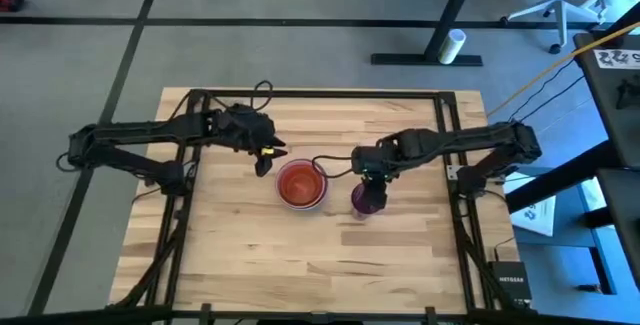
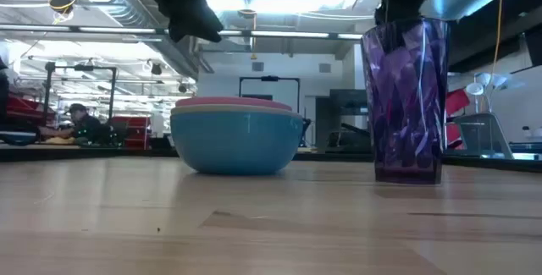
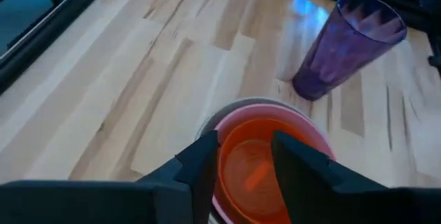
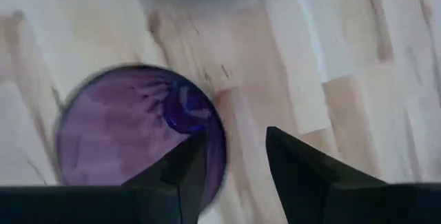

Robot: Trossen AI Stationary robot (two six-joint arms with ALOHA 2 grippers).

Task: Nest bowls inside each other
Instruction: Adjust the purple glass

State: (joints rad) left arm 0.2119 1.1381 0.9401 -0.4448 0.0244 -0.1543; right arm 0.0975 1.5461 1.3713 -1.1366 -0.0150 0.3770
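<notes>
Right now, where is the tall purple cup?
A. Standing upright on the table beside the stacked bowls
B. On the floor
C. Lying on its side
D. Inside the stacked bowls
A: the low view shows the purple cup upright on the table, apart from the stacked bowls, with the right gripper at its rim.

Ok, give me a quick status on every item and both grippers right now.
Nested stack of bowls: upright on the table, pale blue outermost, pink then orange-red inside.
Purple cup: upright, standing apart from the stack, not nested.
Left gripper: open, empty, above the stack.
Right gripper: open, one finger inside the purple cup's rim, one outside.
</notes>
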